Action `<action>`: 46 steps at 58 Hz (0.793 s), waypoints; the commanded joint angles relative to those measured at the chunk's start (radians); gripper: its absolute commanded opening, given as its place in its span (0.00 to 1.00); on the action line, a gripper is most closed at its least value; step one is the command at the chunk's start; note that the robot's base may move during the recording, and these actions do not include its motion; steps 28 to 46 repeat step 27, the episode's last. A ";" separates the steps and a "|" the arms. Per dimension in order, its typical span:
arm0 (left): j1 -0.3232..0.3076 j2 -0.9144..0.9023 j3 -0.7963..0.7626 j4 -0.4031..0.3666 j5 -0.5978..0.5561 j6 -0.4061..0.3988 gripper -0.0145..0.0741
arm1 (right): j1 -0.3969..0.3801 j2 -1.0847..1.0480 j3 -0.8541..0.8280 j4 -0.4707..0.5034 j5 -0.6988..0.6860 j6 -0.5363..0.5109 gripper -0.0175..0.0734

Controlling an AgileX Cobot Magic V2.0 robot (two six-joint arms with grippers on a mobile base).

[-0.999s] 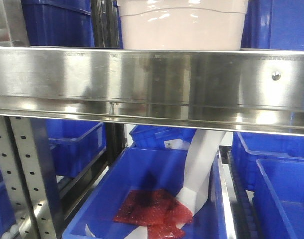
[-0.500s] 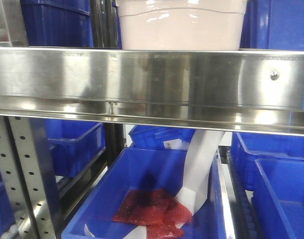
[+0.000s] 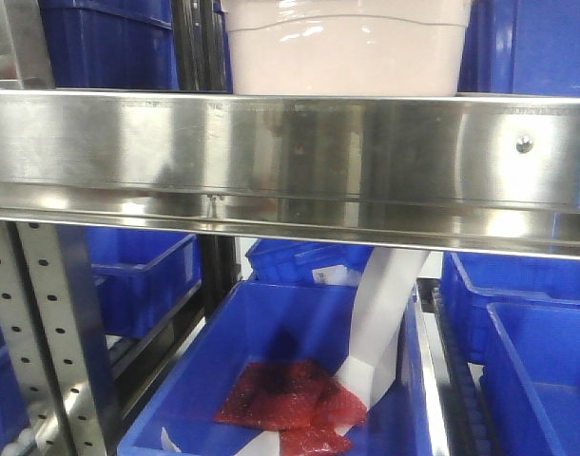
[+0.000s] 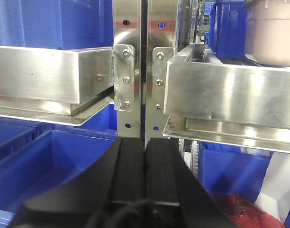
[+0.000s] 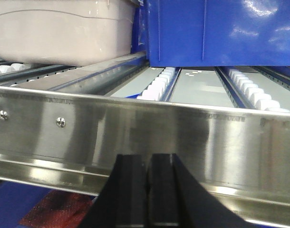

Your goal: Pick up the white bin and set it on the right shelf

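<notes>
Exterior front-facing view: one white bin (image 3: 345, 47) is seen resting on the upper level of the stainless steel shelf (image 3: 290, 152), behind the broad reflective front rail, with its pale side and curved ridge facing the camera and its long axis running left to right along the rail. From the right end effector (image 5: 147, 190), whose fingers are pressed together with nothing between them, the bin (image 5: 64, 31) lies above and to the left, past the rail (image 5: 145, 128), on the roller tracks beside a single large blue bin (image 5: 216, 31). From the left end effector (image 4: 145, 171), likewise closed flat and empty, the bin (image 4: 271, 33) lies up and to the right, beyond the perforated uprights (image 4: 135, 71). Both end effectors sit below the rail, so any reach would have to rise over it first; which arm is nearer cannot be settled from these views, though the bin fills more of the right wrist view. Though the bin already sits on the steel rack, the placing is still to be done. On the lower level several open blue bins (image 3: 528, 342) are counted, at least four; the nearest one (image 3: 204, 380) holds one red mesh bag (image 3: 290, 399) and one white paper strip (image 3: 380, 323).
</notes>
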 commanded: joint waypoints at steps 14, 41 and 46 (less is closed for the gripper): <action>0.001 -0.011 0.007 -0.009 -0.091 -0.002 0.02 | 0.001 -0.021 -0.025 -0.004 -0.093 -0.001 0.27; 0.001 -0.011 0.007 -0.009 -0.091 -0.002 0.02 | 0.001 -0.021 -0.025 -0.004 -0.093 -0.001 0.27; 0.001 -0.011 0.007 -0.009 -0.091 -0.002 0.02 | 0.001 -0.021 -0.025 -0.004 -0.093 -0.001 0.27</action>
